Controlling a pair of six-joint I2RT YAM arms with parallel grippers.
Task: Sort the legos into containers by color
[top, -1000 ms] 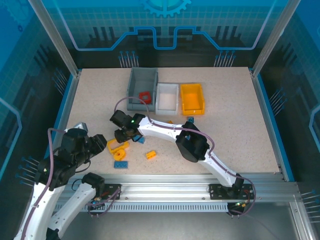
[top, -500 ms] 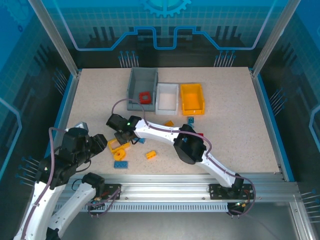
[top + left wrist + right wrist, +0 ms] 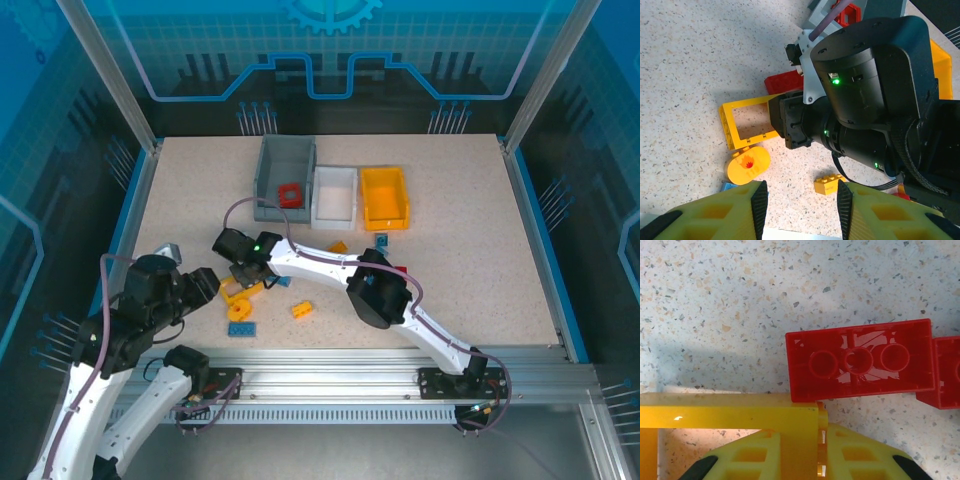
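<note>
Because the right tool (image 3: 799, 442) pinches just one thin side of the yellow frame (image 3: 715, 414), the frame may twist and slip out.

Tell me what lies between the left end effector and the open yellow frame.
In the left wrist view, a round yellow-orange piece lies between the left end effector and the yellow frame, close to the frame's near bar.

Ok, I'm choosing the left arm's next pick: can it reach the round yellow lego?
Probably yes: the round yellow lego lies uncovered just ahead of the open left gripper, though close to the yellow frame.
</note>
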